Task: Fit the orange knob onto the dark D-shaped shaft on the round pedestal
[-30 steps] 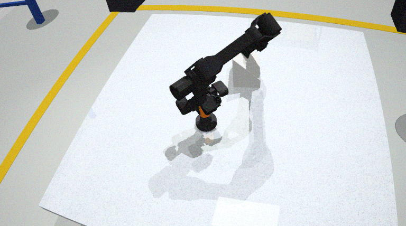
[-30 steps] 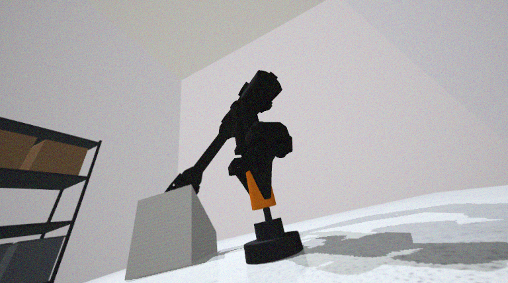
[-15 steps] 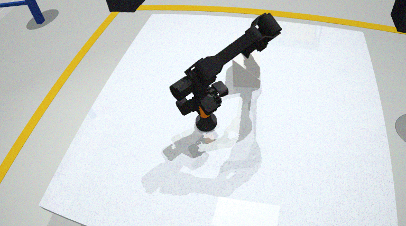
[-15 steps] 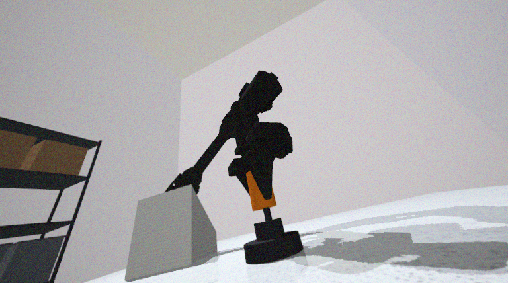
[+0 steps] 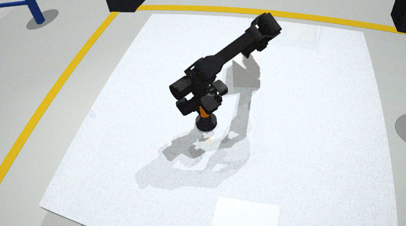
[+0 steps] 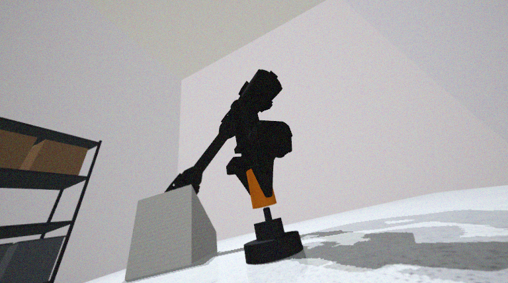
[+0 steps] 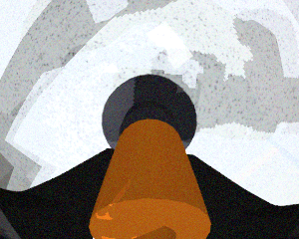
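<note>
The orange knob [image 5: 204,114] [image 6: 258,200] [image 7: 149,174] is held upright, wide end nearest the camera in the wrist view. My gripper [image 6: 258,194] [image 7: 149,158] is shut on it, one finger on each side. The dark shaft [image 6: 266,213] rises from the round black pedestal [image 5: 206,125] [image 6: 273,250] [image 7: 156,89]. In the exterior view the knob's lower edge is just above the shaft's tip, with a thin gap, and the whole shaft shows below it. In the wrist view the knob hides the shaft. The shaft's flat side and the underside of the knob's hole cannot be seen.
A grey block [image 5: 246,80] [image 6: 165,235] stands on the white table top [image 5: 299,151] behind the pedestal, under the arm's far end. A shelf rack [image 6: 41,179] with boxes stands at the left in the exterior view. The arm's shadows fall around the pedestal.
</note>
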### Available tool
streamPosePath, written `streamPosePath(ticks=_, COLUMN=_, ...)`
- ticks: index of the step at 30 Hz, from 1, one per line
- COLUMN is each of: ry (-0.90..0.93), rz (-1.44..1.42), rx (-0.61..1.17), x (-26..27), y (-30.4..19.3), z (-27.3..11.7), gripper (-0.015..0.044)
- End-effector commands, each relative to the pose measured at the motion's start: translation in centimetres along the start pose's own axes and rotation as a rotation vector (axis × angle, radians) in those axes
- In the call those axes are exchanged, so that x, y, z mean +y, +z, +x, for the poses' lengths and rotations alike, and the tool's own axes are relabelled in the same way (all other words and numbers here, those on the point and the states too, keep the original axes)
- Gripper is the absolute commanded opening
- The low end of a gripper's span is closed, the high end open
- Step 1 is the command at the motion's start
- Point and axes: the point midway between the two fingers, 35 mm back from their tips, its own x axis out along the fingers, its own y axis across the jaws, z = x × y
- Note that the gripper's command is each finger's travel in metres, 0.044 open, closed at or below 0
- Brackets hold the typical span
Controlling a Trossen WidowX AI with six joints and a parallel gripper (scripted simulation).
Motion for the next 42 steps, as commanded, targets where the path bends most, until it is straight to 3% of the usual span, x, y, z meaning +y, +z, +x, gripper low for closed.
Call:
streamPosePath(ticks=1, ry=-0.001, rz=-0.119, rx=0.002, x=0.0, y=-0.04, z=-0.05, gripper=0.0)
streamPosePath(ticks=30, ry=-0.001, rz=-0.16, rx=0.002, x=0.07, y=-0.04, z=-0.09, gripper=0.0)
streamPosePath(ticks=42, ry=0.0, rz=-0.369, rx=0.002, x=0.03, y=-0.13, z=0.22, gripper=0.0)
